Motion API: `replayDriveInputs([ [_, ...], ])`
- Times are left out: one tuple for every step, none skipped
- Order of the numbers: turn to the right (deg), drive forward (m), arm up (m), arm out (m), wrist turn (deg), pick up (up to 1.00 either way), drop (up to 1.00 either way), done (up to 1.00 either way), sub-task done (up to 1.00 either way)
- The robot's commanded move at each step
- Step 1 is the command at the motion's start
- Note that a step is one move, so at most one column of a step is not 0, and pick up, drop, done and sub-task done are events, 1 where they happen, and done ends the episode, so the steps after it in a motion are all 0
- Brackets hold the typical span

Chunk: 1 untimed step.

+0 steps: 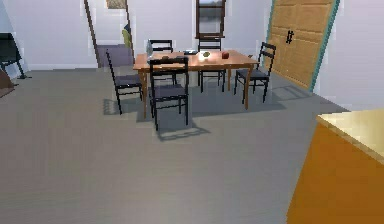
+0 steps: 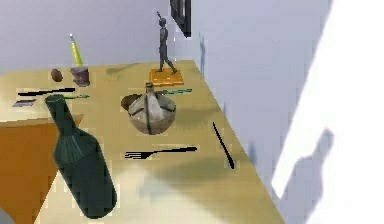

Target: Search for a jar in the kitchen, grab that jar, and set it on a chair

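A round tan jar [image 2: 151,111] with a short neck and a dark netted pattern stands on the yellow wooden counter [image 2: 190,185] in the arm side view. In the forward view a wooden dining table [image 1: 196,63] stands across the grey floor with several dark chairs around it. The nearest chair [image 1: 168,95] is at the table's front side. Another chair [image 1: 122,76] stands at its left end and one [image 1: 260,68] at its right end.
On the counter a tall dark green bottle [image 2: 82,165] stands in front, with a fork [image 2: 160,153] and a knife [image 2: 222,145] beside it. A dark statuette [image 2: 165,50], a brown cup [image 2: 80,74] and a yellow bottle [image 2: 74,48] stand farther out. The counter's corner [image 1: 355,160] juts in at the forward view's right; a wooden door [image 1: 300,40] is beyond.
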Motion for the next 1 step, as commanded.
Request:
replayDriveInputs([
  [0.0, 0.00, 0.38, 0.00, 0.0, 0.00, 0.00, 0.00, 0.00],
])
